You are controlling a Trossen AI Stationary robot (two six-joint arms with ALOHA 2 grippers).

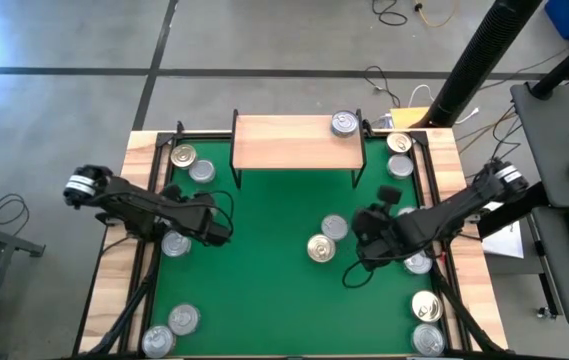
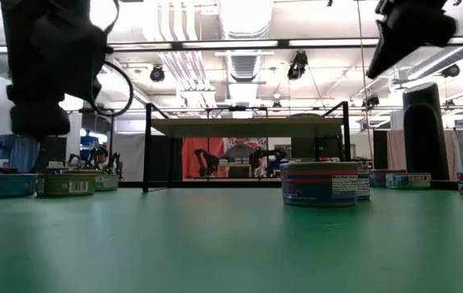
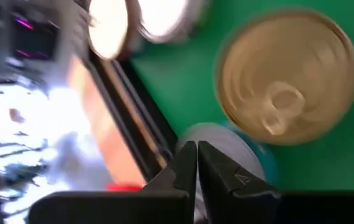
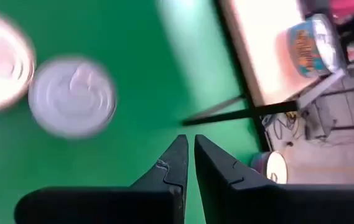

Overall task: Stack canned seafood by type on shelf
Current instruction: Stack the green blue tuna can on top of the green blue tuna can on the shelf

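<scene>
Both grippers, left (image 1: 222, 232) and right (image 1: 366, 250), hover pinched shut and empty above the mat, so tins stay scattered around it while just one tin (image 1: 343, 123) sits on the shelf (image 1: 284, 140).

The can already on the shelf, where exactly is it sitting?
In the high view, the can sits alone near the right end of the shelf, with another can just off that end on the mat.
</scene>
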